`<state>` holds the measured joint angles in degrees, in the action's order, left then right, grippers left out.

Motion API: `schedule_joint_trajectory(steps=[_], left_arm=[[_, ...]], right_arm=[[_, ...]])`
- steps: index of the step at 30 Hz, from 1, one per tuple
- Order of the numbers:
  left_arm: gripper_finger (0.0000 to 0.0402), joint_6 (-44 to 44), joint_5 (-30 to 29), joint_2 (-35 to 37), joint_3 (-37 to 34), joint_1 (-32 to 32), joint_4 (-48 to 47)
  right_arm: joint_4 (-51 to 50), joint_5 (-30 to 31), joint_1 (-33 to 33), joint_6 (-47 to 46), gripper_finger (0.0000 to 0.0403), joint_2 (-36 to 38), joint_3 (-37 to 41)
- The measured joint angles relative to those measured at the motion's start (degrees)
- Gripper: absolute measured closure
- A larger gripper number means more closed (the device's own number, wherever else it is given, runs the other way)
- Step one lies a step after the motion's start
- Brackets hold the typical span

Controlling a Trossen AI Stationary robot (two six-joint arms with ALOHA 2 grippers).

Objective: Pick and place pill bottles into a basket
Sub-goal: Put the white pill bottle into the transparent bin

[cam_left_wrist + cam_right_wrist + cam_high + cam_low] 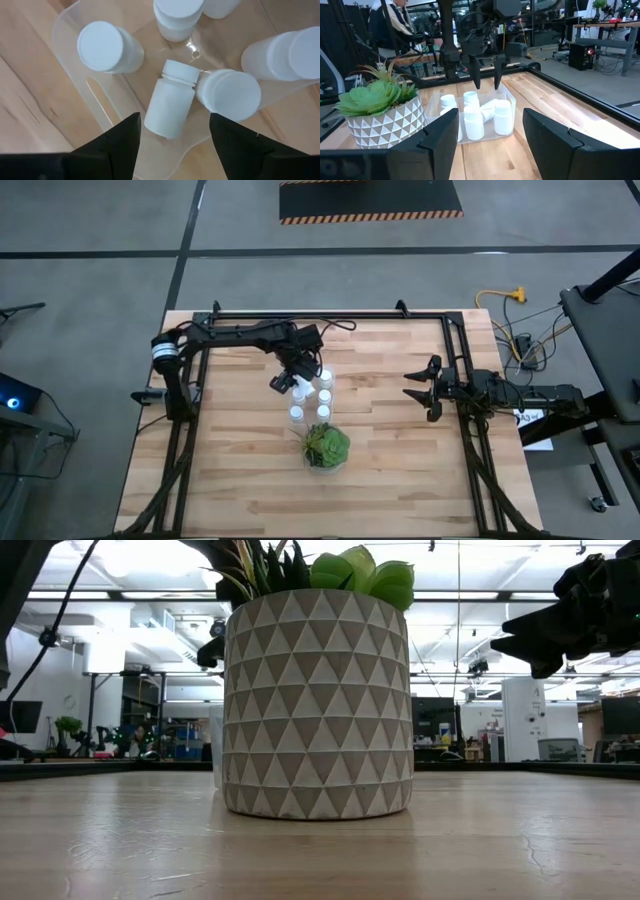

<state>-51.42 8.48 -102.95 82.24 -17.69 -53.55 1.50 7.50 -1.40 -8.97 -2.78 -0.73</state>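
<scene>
my left gripper (486,75) hung open over the basket (507,97), above a bottle lying on its side (171,106). my right gripper (424,391) waited open, far right.

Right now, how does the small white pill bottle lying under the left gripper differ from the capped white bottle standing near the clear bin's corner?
The lying white pill bottle rests on its side, showing body and cap edge; the standing white bottle is upright, showing mostly its round cap top. The lying one sits between the open left gripper's fingers; the standing one is off to the side. Both are inside the clear plastic bin.
</scene>
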Motion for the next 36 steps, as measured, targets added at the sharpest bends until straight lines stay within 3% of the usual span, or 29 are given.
schedule_joint_trajectory(steps=[10, 23, 36], left_arm=[[0.0182, -0.5, 0.3, 0.5, -0.6, -0.1, 0.7], [0.0182, -2.0, 0.4, 0.5, -6.9, -0.3, 4.8], [0.0182, -4.9, 0.0, 0.5, -7.3, -0.3, 6.6]], right_arm=[[0.0, 0.0, 0.0, 0.0, 0.0193, 0.0, 0.0], [0.0, 0.0, 0.0, 0.0, 0.0193, 0.0, 0.0], [0.0, 0.0, 0.0, 0.0, 0.0193, 0.0, 0.0]])
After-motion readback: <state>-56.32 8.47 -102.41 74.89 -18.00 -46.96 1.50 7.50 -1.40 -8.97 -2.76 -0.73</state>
